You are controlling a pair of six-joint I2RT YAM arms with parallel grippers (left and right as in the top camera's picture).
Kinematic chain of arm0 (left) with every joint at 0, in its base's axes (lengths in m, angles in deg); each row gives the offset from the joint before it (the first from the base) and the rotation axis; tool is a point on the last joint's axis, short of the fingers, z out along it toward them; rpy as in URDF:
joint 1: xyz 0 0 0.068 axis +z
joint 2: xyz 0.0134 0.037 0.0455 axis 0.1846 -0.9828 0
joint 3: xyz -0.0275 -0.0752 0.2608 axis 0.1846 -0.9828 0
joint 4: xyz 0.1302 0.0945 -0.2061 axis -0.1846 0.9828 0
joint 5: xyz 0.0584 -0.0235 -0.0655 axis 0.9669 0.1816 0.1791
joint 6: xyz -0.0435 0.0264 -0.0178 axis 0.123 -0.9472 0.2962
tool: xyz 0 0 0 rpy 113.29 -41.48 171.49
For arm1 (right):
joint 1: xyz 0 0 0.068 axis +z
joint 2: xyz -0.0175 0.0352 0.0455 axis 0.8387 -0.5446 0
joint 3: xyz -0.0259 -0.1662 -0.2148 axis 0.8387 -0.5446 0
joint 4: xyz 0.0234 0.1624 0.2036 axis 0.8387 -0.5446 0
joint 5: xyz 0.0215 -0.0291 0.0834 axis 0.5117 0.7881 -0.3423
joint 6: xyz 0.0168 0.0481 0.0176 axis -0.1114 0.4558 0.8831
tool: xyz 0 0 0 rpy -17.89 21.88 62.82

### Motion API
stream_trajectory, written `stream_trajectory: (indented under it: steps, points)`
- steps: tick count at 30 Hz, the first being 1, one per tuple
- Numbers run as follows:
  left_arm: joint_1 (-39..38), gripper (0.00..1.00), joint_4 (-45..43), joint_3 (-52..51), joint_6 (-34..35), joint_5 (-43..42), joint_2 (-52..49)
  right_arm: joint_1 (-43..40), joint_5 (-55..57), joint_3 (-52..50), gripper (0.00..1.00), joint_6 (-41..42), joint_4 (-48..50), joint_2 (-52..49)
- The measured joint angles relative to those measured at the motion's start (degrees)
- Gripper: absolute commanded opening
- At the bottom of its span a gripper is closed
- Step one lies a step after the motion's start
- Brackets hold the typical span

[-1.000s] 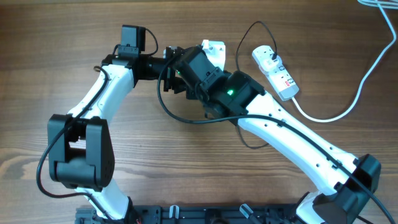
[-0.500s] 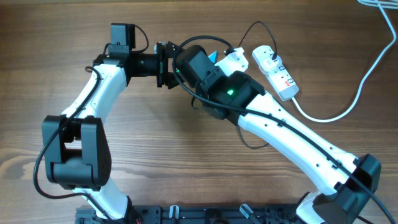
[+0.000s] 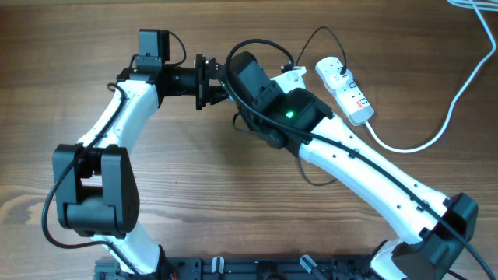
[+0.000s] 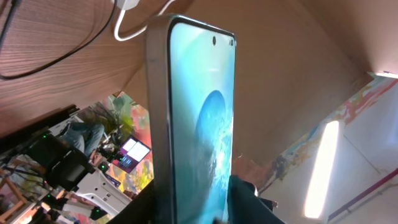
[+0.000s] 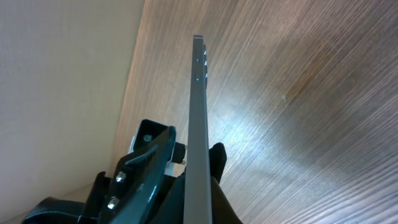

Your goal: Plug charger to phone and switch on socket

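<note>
Brown wood-grain table (image 3: 194, 194). Plain beige wall (image 5: 62, 74) beside it. Beyond: a colourful painted band (image 4: 367, 106), a bright light strip (image 4: 320, 162).

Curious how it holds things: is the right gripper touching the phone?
Touching. Right wrist view: a black finger of the right gripper presses against the phone, no gap.

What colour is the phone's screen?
The phone has a blue-turquoise screen with a round teal shape on it. The left wrist view shows it best.

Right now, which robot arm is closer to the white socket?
Right. The right arm passes just left of the socket; the left arm sits farther left, beyond it.
</note>
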Motion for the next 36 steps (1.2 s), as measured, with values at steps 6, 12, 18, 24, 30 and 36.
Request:
stream_trajectory:
  steps: [6,12,18,24,30,36]
  points:
    - [0.0,0.19,0.1,0.0,0.0,0.0,0.0,-0.7,-1.9,0.0,0.04,0.5,0.5,0.3]
    - [0.5,0.04,0.2,0.0,0.4,-0.4,0.0,-1.4,-4.5,0.0,0.24,2.7,1.3,0.5]
    - [0.2,0.04,-0.2,0.0,0.8,-0.3,0.0,0.3,-8.5,0.0,0.76,-4.8,2.3,0.6]
    - [0.2,0.04,-3.7,0.0,0.1,5.1,0.0,-0.3,-3.3,-0.1,0.99,-26.2,2.5,4.4]
    - [0.2,0.04,-3.6,0.0,-10.3,18.4,0.0,-11.5,-1.2,0.7,1.0,-49.9,-13.1,17.0]
    - [0.2,0.04,6.3,0.1,-19.4,35.0,6.1,-23.3,-4.3,-6.7,0.78,-65.6,-22.8,12.9]
